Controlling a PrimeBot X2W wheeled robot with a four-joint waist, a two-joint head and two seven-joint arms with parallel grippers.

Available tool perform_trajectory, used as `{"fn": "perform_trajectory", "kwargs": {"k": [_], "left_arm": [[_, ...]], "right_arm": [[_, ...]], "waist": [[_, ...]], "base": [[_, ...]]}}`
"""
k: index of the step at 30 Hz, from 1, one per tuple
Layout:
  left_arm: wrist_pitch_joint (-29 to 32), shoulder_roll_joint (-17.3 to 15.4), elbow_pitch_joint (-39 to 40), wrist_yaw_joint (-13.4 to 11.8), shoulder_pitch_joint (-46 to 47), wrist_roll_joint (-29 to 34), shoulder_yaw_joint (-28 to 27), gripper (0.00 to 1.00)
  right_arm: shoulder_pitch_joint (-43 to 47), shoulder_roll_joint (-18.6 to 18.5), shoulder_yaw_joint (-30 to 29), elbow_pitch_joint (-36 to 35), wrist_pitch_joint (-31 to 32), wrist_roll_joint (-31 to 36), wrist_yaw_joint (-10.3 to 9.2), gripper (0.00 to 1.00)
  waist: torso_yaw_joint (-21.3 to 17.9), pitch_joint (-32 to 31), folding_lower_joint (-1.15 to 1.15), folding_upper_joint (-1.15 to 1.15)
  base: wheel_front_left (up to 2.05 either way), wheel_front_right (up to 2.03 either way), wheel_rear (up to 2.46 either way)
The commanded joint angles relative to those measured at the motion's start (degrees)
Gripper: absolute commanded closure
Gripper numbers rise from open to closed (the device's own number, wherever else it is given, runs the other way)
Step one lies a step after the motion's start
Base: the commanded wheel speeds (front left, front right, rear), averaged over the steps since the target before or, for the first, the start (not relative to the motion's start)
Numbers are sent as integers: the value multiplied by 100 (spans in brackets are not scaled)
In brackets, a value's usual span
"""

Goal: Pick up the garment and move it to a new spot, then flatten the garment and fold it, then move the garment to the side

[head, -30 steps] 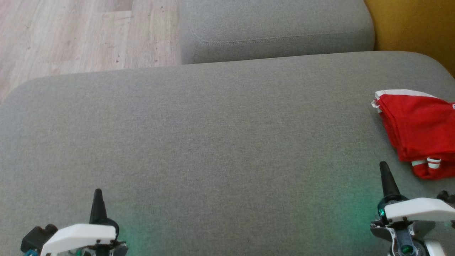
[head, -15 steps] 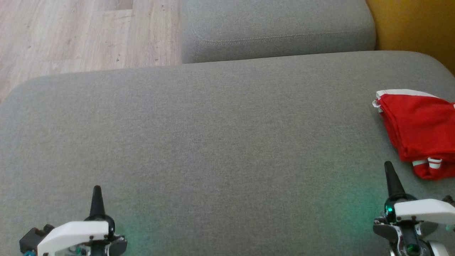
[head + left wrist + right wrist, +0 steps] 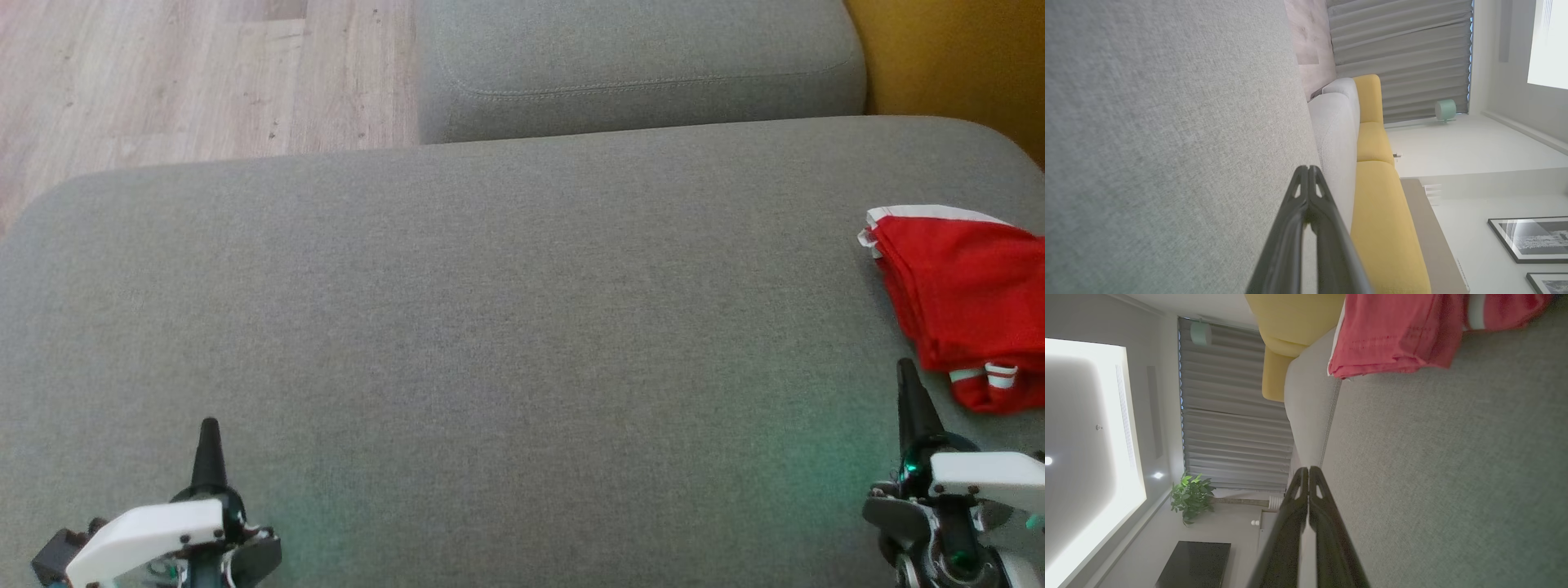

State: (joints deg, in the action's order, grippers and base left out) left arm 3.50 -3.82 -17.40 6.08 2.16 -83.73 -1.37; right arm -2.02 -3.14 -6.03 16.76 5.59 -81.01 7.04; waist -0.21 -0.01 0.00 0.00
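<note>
A big grey sofa seat (image 3: 506, 327) spreads out in front of the robot. A red garment (image 3: 963, 294) with white stripes lies folded on the seat's right side. The left gripper (image 3: 208, 433) sits at the near left, fingers pressed together, holding nothing. The right gripper (image 3: 906, 376) sits at the near right, pinched closed and empty, near the garment but not touching it.
</note>
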Motion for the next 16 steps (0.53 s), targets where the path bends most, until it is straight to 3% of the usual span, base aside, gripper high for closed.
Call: {"fn": "perform_trajectory", "kwargs": {"k": [1,16], "left_arm": [[60,-17,227,59,334,-120,-237,100],[303,94,333,141,404,-839,-520,100]], "right_arm": [[-332,-12,65,-242,38,-174,40,100],[-417,26,-51,-273,92,-1114,45,100]], "waist": [[2,1,0,0],[21,19,0,0]], "base": [[0,0,0],[0,0,0]]}}
